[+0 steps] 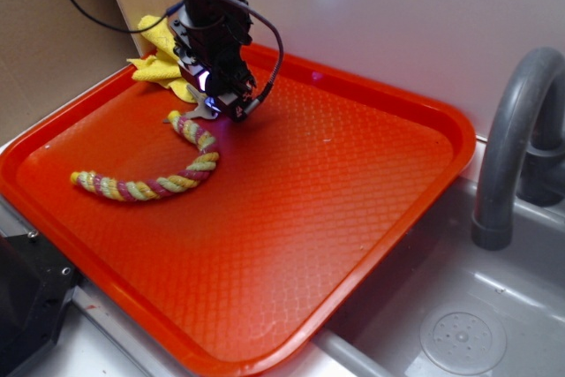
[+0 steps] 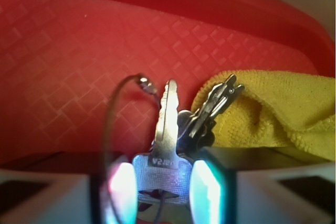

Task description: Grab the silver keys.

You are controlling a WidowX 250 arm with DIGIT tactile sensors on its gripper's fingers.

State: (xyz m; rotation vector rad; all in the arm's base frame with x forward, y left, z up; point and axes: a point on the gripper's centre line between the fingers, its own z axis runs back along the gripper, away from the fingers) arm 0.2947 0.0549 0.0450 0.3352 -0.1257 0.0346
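Note:
The silver keys (image 2: 169, 129) are a small bunch on a wire ring. In the wrist view the flat head of one key sits between my two glowing pads, its blade pointing away over the red tray (image 2: 79, 51). My gripper (image 2: 161, 182) is shut on that key head. Darker keys of the bunch lie against the yellow cloth (image 2: 273, 114). In the exterior view my gripper (image 1: 225, 105) is low at the tray's back left, with the keys (image 1: 205, 110) showing at its tip, beside one end of the rope.
A pink-yellow-green twisted rope (image 1: 150, 184) curves across the left of the tray (image 1: 353, 183). The yellow cloth (image 1: 163, 59) is bunched at the back left rim. A grey faucet (image 1: 512, 147) and a sink (image 1: 459, 324) lie to the right.

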